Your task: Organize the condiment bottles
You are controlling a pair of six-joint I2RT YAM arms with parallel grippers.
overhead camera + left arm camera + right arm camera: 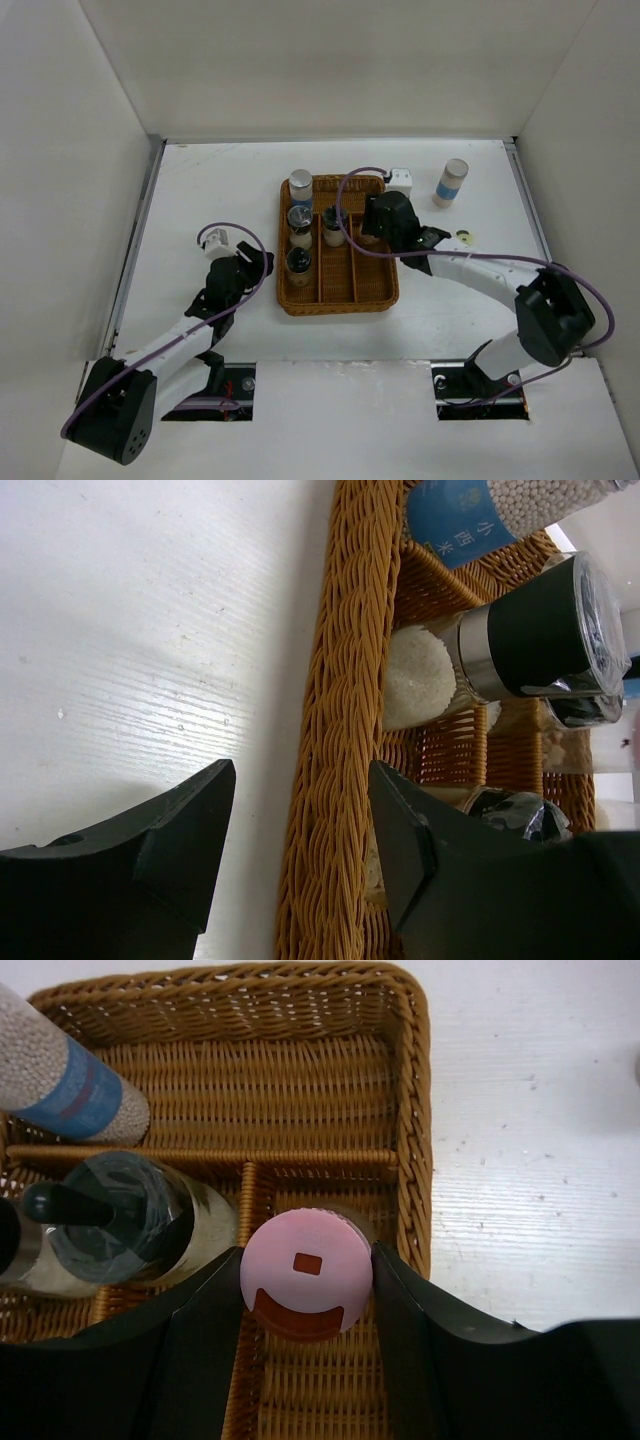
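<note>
Perhaps five bottles [298,260] are stowed in tray [340,305]. Pink-capped jar [306,1270] is pinched there by right gripper [307,1260]. One bottle [450,183] is left outside. Left gripper [300,780]: parted, empty.

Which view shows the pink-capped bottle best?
Right wrist: the pink-capped bottle sits centred, clamped in the right gripper. Top external hides it under that gripper. Left wrist shows only other bottles.

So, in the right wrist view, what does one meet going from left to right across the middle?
dark-capped glass jar → pink-capped bottle → wicker tray's right wall → white table
</note>
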